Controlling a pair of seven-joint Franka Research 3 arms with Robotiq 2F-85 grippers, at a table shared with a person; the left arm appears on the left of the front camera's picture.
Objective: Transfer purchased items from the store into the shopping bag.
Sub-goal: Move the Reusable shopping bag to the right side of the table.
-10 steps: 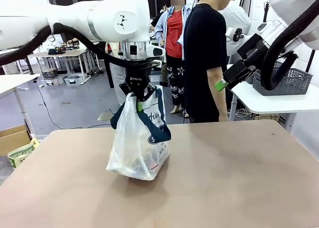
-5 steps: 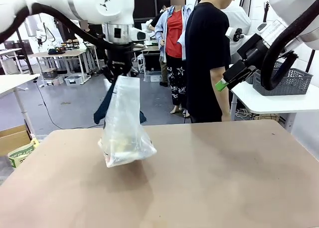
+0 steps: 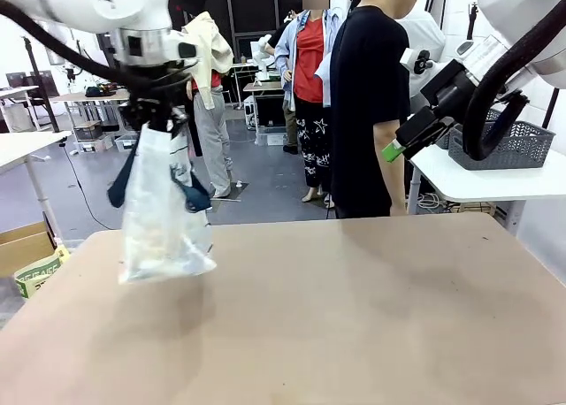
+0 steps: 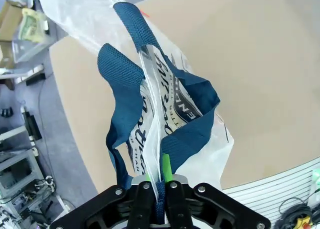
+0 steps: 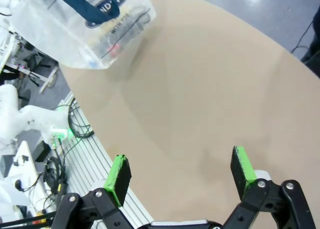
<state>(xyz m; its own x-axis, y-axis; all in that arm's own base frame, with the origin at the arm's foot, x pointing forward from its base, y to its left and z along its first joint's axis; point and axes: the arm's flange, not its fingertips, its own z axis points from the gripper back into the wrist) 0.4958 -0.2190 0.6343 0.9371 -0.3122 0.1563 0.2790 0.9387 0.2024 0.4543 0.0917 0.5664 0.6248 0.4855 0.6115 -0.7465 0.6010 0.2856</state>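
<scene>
Front view has the shopping bag (image 3: 161, 212) hanging clear of the table (image 3: 354, 308) straight below the left gripper (image 3: 156, 120), whose jaws are pinched tight on its navy straps (image 4: 131, 84). Carry it slow and level so the load doesn't swing or slip. Off to the side, the right gripper (image 5: 181, 171) is spread wide, holding nothing.

Translucent plastic shopping bag (image 3: 164, 215) (woven straps), matt table (image 3: 354, 317)
</scene>
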